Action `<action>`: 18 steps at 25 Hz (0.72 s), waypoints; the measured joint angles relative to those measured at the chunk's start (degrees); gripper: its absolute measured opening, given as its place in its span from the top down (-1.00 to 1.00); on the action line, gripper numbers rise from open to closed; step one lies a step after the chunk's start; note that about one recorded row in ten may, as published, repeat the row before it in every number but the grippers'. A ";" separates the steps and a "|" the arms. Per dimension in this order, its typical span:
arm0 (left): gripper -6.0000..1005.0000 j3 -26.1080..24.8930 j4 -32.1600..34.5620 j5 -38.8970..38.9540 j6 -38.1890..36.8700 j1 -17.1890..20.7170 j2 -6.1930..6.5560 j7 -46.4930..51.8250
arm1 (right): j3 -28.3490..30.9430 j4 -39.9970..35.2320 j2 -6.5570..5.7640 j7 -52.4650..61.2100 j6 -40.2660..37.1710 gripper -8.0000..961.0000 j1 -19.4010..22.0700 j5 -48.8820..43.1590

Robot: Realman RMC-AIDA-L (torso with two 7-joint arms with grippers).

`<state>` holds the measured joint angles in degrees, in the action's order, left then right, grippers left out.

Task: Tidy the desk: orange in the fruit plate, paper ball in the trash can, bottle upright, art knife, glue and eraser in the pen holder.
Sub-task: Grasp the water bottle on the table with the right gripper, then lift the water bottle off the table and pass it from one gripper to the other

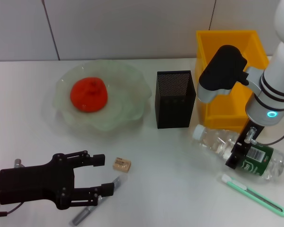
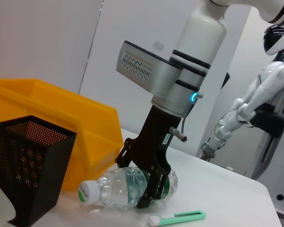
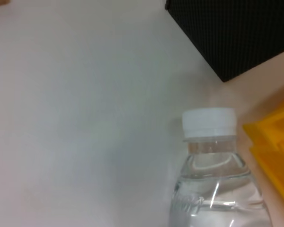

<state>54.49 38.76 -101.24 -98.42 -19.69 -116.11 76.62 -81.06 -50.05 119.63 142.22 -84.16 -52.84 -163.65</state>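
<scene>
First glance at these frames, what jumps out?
The red-orange orange sits in the pale green fruit plate at the table's left, and the bright yellow bin stands far right beside the black mesh pen holder. In front of the bin, the right gripper straddles the bottle, which lies on its side. The left gripper hangs open at the near left.

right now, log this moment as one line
right claw: shut on lying bottle | left claw: open, over glue | orange: in fruit plate
</scene>
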 joint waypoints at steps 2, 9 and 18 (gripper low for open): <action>-0.60 0.00 0.00 0.00 0.01 0.00 -0.03 0.00 | 0.00 0.42 0.00 0.01 0.19 -0.73 0.01 0.23; -0.60 0.00 0.00 0.00 0.01 0.00 -0.16 -0.01 | 0.01 -0.88 0.02 -0.06 0.44 -0.73 1.11 0.94; -0.59 0.00 0.00 -0.01 -0.01 0.47 -0.17 -0.06 | 0.38 -10.28 -0.15 -0.51 -3.27 -0.64 5.43 3.00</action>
<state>54.49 38.76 -101.25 -98.43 -19.22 -116.28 76.57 -80.67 -60.33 119.48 141.70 -87.43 -47.41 -160.65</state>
